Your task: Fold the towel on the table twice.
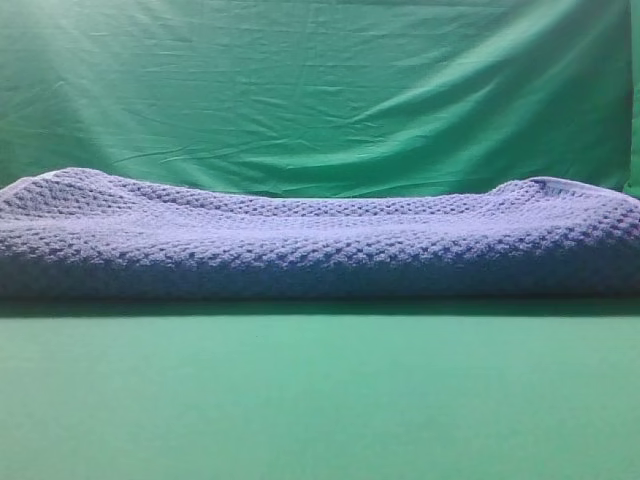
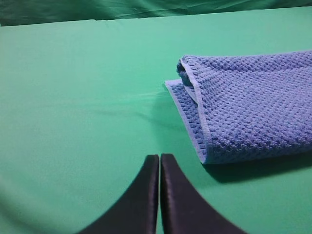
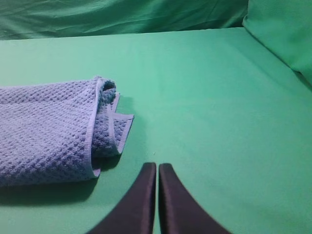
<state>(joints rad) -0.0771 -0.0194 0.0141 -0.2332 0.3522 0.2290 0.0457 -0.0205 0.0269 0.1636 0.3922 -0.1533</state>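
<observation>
Folded towel (image 1: 320, 240) on table (image 1: 320, 400), no legible labels or writing

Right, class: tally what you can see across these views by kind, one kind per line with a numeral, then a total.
Towel: 1, blue-grey, lying folded
Table covered in green cloth: 1
Green cloth backdrop: 1
Black robot hands: 2, the left hand and the right hand, both shut and empty
Total: 5

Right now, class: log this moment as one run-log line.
towel: folded, layers showing | table: towel lying on it | left fingers: shut, empty | right fingers: shut, empty
</observation>
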